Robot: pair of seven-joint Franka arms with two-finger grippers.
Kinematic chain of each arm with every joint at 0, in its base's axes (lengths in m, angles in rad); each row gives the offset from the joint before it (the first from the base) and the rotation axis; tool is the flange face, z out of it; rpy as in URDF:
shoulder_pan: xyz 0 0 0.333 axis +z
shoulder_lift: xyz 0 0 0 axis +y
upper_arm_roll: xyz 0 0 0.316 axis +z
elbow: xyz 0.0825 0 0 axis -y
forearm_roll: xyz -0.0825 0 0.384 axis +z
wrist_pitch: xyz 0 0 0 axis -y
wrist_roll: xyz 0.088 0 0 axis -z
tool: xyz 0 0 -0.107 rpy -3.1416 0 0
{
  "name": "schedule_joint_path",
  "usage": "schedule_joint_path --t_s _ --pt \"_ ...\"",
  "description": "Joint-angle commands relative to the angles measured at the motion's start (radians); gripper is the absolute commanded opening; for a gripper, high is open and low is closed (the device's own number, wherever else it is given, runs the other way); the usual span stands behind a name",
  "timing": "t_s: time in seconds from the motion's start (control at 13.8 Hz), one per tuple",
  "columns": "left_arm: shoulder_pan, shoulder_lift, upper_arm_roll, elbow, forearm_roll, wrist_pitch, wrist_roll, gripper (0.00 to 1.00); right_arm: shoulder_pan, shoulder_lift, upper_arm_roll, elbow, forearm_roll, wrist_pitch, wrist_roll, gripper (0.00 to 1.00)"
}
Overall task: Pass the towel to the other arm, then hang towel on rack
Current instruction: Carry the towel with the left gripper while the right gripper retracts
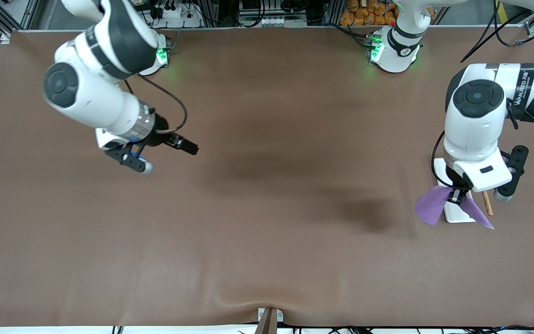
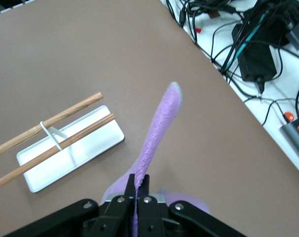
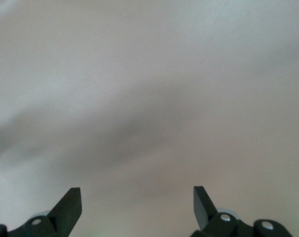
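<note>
The purple towel [image 1: 430, 208] hangs in two drooping flaps from my left gripper [image 1: 455, 197], which is shut on its middle fold. That gripper is up over the rack [image 1: 460, 215] at the left arm's end of the table. The left wrist view shows the pinched towel [image 2: 162, 126] trailing out from the shut left gripper [image 2: 138, 180]. Beside it stands the rack [image 2: 99, 147], a white base with two wooden rods [image 2: 51, 122]. My right gripper [image 1: 192, 148] moves open over bare table at the right arm's end. In its own wrist view the right gripper [image 3: 137, 197] has nothing between its fingers.
A brown cloth covers the table [image 1: 267, 208]. Off the table's edge beside the left arm lie cables and a power brick [image 2: 255, 59]. A small bracket [image 1: 269, 317] sits at the table edge nearest the front camera.
</note>
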Motion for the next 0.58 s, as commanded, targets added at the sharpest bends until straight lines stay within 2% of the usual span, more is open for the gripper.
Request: schedule_joint_path --t_s 0.0,0.15,0.29,0.51 --pt "0.038 -0.046 -0.012 -0.139 0.162 0.108 -0.149 0.00 -0.057 -0.008 0.016 0.002 -0.092 -0.041 -0.115 1.00" --pt "0.081 -0.080 -0.009 -0.259 0.275 0.225 -0.283 0.00 -0.093 -0.012 0.016 0.005 -0.120 -0.068 -0.174 1.00" --pt "0.086 -0.077 -0.009 -0.305 0.380 0.241 -0.442 0.00 -0.131 -0.020 0.016 0.006 -0.123 -0.091 -0.255 1.00" --pt "0.085 -0.062 -0.006 -0.372 0.473 0.230 -0.625 0.00 -0.217 -0.028 0.016 0.005 -0.138 -0.115 -0.399 1.00"
